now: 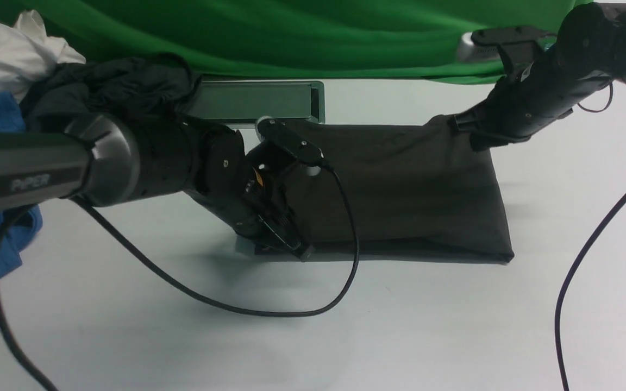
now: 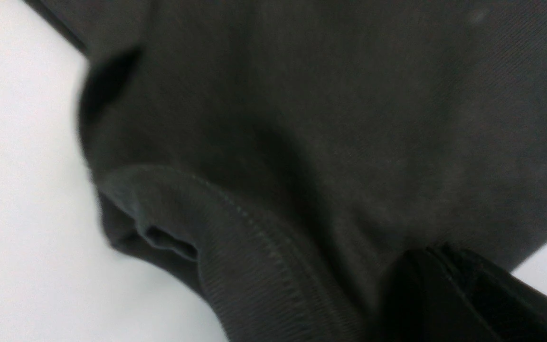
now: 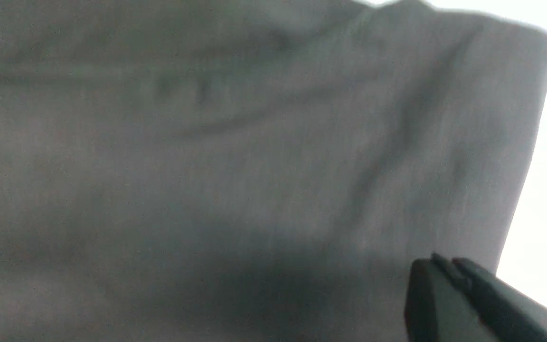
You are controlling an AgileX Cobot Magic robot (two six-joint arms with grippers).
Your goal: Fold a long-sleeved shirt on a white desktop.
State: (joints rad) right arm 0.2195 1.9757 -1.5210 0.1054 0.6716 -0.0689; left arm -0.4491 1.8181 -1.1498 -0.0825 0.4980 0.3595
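Pinching long-sleeved shirt, folded mid white desktop, with left gripper clamped on near-left corner, right gripper shut empty above far-right corner; soft, limp, light knit, best gripped at hems/corners.

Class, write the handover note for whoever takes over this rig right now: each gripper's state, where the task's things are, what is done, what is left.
Left gripper: shut on the long-sleeved shirt at its near left edge.
Right gripper: shut empty above the shirt's far right corner.
The shirt lies mid white desktop as a folded rectangle. A heap of other clothes sits far left.
Done: sleeves are tucked out of sight and the body is folded.
Left: probably finish this fold, release, and smooth it flat.
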